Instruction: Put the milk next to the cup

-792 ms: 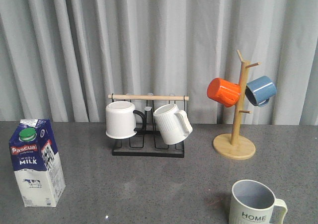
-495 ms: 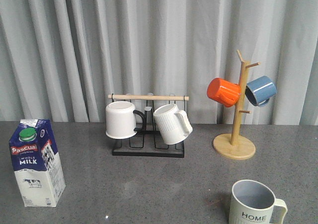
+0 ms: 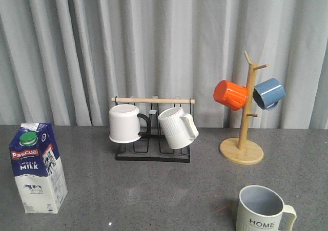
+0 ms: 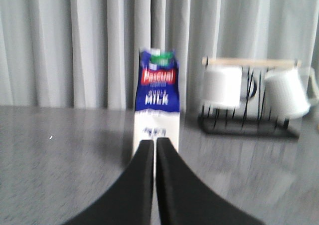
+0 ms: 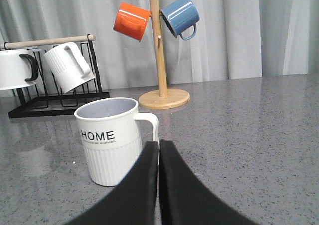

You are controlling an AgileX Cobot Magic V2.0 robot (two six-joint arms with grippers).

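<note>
Milk [image 4: 157, 103] upright, straight ahead of left gripper [image 4: 154, 147], fingers together; right gripper [image 5: 159, 147], also closed, faces cup [image 5: 110, 137].

The tabletop [image 3: 154, 190] looks like grey speckled stone, faintly glossy; the milk [image 3: 38, 167] is a smooth printed paper carton with a green plastic cap. The cup [image 5: 110, 137] seems matt ribbed ceramic; the rack [image 3: 152, 131] pairs black metal wire with a wooden bar; the mug tree [image 3: 243, 121] is pale wood.
</note>
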